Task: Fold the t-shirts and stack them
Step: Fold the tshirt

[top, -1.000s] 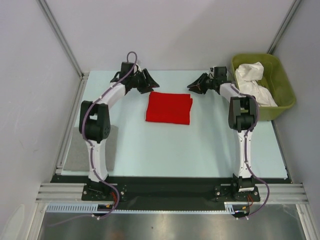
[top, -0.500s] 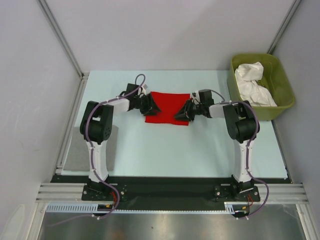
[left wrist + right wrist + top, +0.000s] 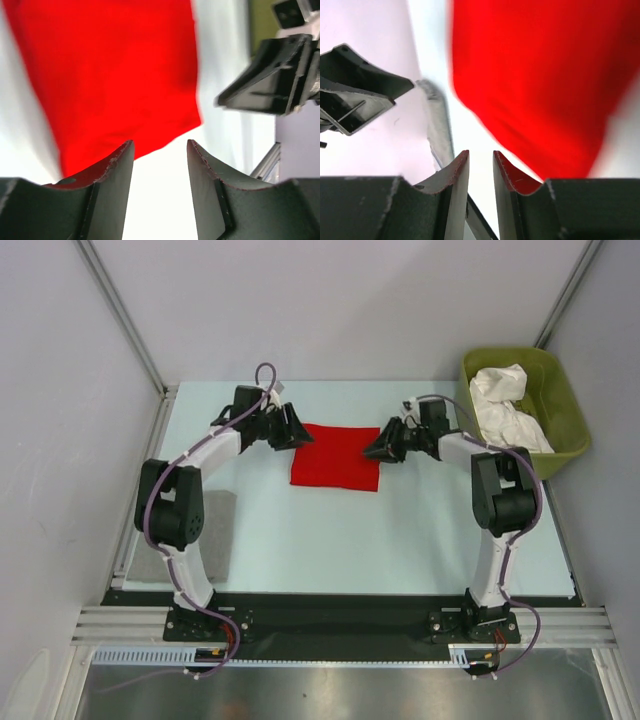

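The left hand (image 3: 290,428) is spread. In its wrist view, the two dark fingers of this hand (image 3: 160,145) stand well apart, and pale desk and a bit of the red shirt's edge show in the gap. It sits just left of centre in the upper part of the overhead frame, with its tip at the upper-left corner of the folded bright red cloth t-shirt (image 3: 335,457).

The right hand (image 3: 378,448) faces it from the shirt's upper-right corner. Its fingers are nearly together but not touching. In its wrist view, this hand (image 3: 481,152) has a narrow slit between the fingers with nothing pinched in it. Neither hand touches the cloth.

In the left wrist view the red shirt (image 3: 115,75) fills the upper left, and the right hand (image 3: 275,75) shows at the upper right. In the right wrist view the blurred red shirt (image 3: 540,80) fills the upper right, and the left hand (image 3: 355,85) is at the left edge.

The red shirt lies flat as a neat rectangle on the pale blue desk (image 3: 330,540), centred in the upper half of the overhead frame. The crumpled white cloth t-shirts (image 3: 505,405) are heaped in the olive-green plastic tub (image 3: 565,400) at the upper right, well apart from the red one. A grey rectangular pad (image 3: 135,565) lies at the desk's left edge, beside the left arm.
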`<control>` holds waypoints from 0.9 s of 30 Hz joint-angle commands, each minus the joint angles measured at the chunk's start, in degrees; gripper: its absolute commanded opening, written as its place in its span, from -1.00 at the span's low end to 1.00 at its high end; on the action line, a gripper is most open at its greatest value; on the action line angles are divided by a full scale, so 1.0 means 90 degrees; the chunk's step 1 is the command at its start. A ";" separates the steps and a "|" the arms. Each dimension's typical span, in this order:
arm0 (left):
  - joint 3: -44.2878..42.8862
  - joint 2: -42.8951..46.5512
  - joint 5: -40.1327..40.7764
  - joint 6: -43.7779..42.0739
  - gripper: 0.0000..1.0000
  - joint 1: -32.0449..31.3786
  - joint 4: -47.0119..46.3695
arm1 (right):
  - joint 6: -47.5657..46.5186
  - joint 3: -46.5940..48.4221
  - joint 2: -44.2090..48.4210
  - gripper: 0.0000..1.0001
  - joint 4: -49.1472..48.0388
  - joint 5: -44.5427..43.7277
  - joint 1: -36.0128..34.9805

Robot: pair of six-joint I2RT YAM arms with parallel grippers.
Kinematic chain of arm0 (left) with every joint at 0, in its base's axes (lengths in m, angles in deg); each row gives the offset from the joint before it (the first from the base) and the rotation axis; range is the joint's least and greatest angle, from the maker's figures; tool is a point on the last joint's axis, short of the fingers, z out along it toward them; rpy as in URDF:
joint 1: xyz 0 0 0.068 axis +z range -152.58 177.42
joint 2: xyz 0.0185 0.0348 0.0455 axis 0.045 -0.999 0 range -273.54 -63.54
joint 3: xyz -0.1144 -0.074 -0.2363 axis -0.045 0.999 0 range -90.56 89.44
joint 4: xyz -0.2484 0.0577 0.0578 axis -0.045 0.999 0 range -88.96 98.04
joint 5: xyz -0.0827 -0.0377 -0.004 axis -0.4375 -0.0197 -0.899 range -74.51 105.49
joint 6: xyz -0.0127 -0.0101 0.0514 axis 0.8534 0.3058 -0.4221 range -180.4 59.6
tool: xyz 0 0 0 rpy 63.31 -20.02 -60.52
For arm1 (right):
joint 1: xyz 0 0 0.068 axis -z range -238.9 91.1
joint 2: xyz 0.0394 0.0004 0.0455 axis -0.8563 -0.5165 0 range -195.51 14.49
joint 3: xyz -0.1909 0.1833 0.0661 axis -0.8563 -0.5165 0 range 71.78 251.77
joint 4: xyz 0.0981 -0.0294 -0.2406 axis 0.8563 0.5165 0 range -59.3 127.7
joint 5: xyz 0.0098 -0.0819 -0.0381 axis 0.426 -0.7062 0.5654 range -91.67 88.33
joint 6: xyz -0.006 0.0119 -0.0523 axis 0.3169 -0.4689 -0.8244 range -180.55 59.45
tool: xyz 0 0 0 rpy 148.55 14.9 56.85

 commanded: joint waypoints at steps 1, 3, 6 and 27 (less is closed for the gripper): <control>0.0044 0.0179 0.0064 0.0286 0.04 -0.0275 -0.0291 | 0.0458 0.0603 -0.0212 -0.37 -0.0602 0.0031 -0.0692; 0.0249 -0.0025 0.0113 0.0394 0.03 -0.0266 -0.0515 | 0.0986 0.0721 -0.0507 -0.38 -0.1051 0.0051 -0.0946; 0.0630 -0.0521 0.0231 0.0336 0.02 -0.0169 -0.0691 | 0.1590 0.0430 -0.1112 -0.38 -0.1989 0.0022 -0.1162; 0.1490 0.2235 0.1508 -0.0397 0.07 0.0047 0.0880 | -0.2801 -0.0120 0.1473 -0.11 0.2832 -0.1909 0.0431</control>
